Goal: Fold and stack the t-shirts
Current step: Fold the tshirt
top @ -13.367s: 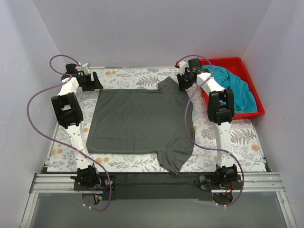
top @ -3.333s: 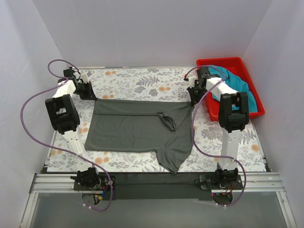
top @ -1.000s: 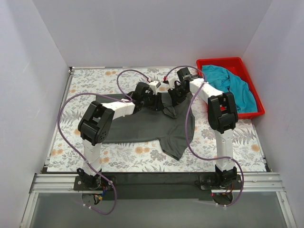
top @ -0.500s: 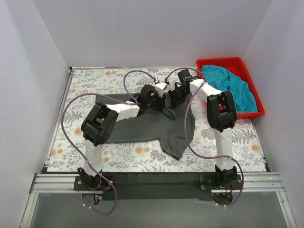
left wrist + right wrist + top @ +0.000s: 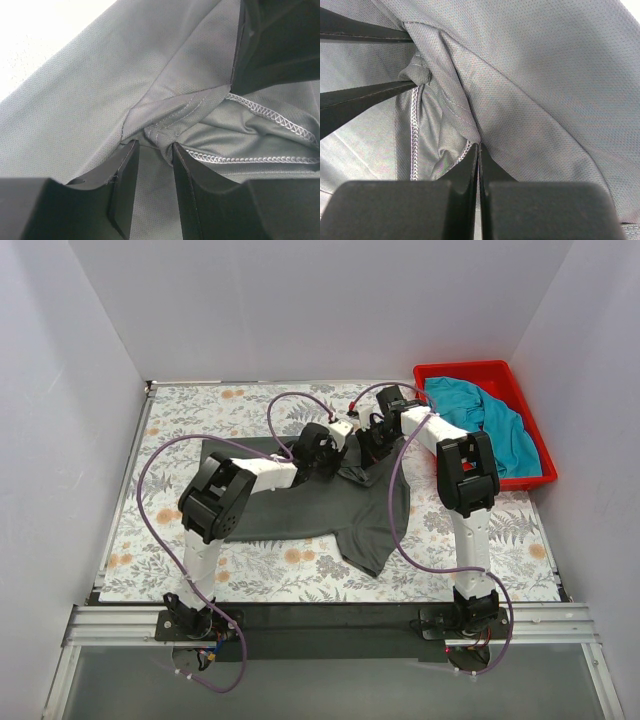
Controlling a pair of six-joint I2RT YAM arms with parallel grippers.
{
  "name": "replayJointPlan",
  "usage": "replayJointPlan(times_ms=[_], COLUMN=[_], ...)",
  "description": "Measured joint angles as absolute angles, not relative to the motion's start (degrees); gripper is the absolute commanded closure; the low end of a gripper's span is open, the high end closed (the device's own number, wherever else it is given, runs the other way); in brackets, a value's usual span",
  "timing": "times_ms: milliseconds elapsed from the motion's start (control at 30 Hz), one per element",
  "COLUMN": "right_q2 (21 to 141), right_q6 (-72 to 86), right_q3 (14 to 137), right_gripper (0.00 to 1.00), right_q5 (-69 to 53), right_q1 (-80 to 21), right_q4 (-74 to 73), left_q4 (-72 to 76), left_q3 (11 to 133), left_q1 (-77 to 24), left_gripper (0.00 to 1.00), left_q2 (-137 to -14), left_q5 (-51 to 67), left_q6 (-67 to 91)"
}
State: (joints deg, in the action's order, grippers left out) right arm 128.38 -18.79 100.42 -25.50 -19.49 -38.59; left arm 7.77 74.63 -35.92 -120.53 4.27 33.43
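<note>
The dark charcoal t-shirt [image 5: 290, 505] lies folded lengthwise across the table's middle, one sleeve hanging toward the near edge. Both grippers meet at its far right part. My right gripper [image 5: 361, 447] is shut on a stitched hem fold [image 5: 465, 132]. My left gripper [image 5: 341, 451] has its jaws a narrow gap apart, closing on a bunched seam fold [image 5: 160, 131] between the tips. In the right wrist view, the left fingers [image 5: 365, 100] show at left. The right gripper's body [image 5: 280, 45] shows in the left wrist view. The teal-blue t-shirt [image 5: 492, 422] lies crumpled in the bin.
The red plastic bin [image 5: 470, 368] stands at the far right of the floral tablecloth [image 5: 230, 400]. Purple cables [image 5: 160, 455] loop above both arms. White walls enclose the table on three sides.
In the last second my left gripper shifted only slightly beside the right gripper. Earlier, the shirt's far half was folded toward the near edge.
</note>
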Motion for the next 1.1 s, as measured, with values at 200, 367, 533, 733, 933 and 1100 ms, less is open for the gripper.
replayJointPlan(times_ms=[200,367,533,733,933,1100], right_q2=[128.4,128.4,128.4,128.4,127.7,127.2], right_q6=[-18.7,-18.8,-18.8,-18.8,-18.8,-18.8], right_q3=[100.4,100.4,100.4,99.7,97.5,95.9], right_gripper=[0.99,0.97,0.91,0.90,0.92,0.89], right_q5=[-25.6,-25.7,-26.2,-29.6,-32.7,-34.7], right_q1=[-19.5,-19.5,-19.4,-19.3,-19.4,-20.2], right_q4=[-38.5,-38.5,-38.5,-38.5,-38.4,-38.4], left_q4=[7.7,8.0,9.1,9.0,9.1,9.0], left_q3=[72.5,70.5,70.2,70.1,69.4,68.8], left_q1=[-35.9,-35.6,-34.9,-33.8,-32.1,-31.7], left_gripper=[0.78,0.84,0.87,0.92,0.92,0.91], left_q2=[-118.7,-116.2,-113.8,-113.3,-112.4,-111.4], left_q5=[5.7,5.3,5.4,7.1,12.5,16.4], left_q6=[33.4,34.6,37.0,40.6,42.8,42.9])
